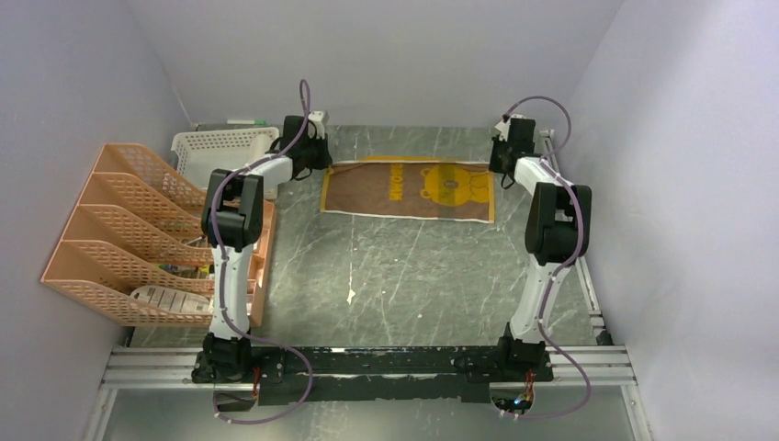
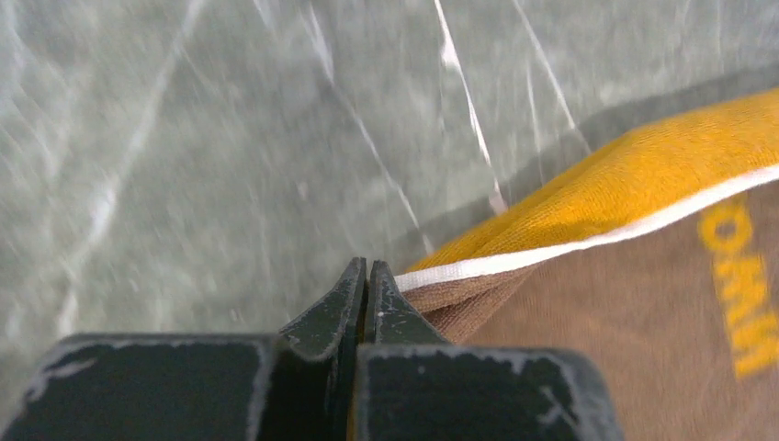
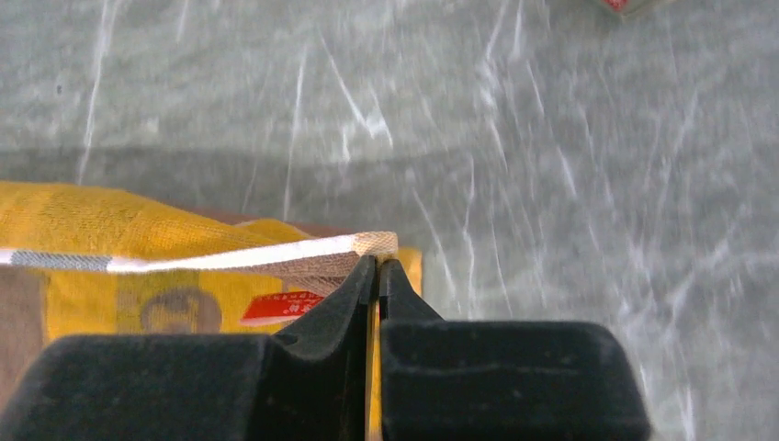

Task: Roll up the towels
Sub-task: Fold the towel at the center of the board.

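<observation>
The brown towel (image 1: 409, 189) with mustard-yellow markings and a bear print lies at the far middle of the table, its far edge lifted. My left gripper (image 1: 317, 152) is shut on its far left corner; the left wrist view shows the yellow and brown cloth (image 2: 643, 230) pinched between the fingers (image 2: 367, 276). My right gripper (image 1: 502, 165) is shut on the far right corner, with the white-edged cloth (image 3: 184, 266) pinched at the fingertips (image 3: 378, 268). The off-white towel is in the white basket.
A white perforated basket (image 1: 220, 152) stands at the far left. An orange file rack (image 1: 129, 230) with several slots lines the left side. Walls close in on three sides. A small white scrap (image 1: 350, 296) lies mid-table.
</observation>
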Robot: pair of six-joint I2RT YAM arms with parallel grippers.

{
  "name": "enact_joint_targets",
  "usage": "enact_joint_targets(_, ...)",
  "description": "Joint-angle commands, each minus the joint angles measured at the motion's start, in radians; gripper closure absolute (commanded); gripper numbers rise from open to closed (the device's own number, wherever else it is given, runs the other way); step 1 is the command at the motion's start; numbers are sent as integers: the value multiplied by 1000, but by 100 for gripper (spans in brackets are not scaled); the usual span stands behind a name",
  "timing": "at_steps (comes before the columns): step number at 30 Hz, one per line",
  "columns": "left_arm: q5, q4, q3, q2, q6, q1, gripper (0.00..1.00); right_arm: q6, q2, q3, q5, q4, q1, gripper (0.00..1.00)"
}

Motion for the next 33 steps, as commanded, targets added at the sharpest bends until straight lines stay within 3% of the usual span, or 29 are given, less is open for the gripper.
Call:
enact_joint_targets(1, 50, 211, -207, -171, 9, 4, 93, -20, -187, -175, 38, 101, 3, 100)
enact_joint_targets(6, 50, 283, -387, -277, -9, 4, 93, 8, -303, -339, 47, 125, 3, 100)
enact_joint_targets(13, 44, 301, -515, -345, -4, 4, 93, 41, -350, -466, 61, 102, 3, 100)
enact_joint_targets(33, 18, 369, -732, -436, -36, -12, 93, 79, -414, -606, 64, 24, 3, 100)
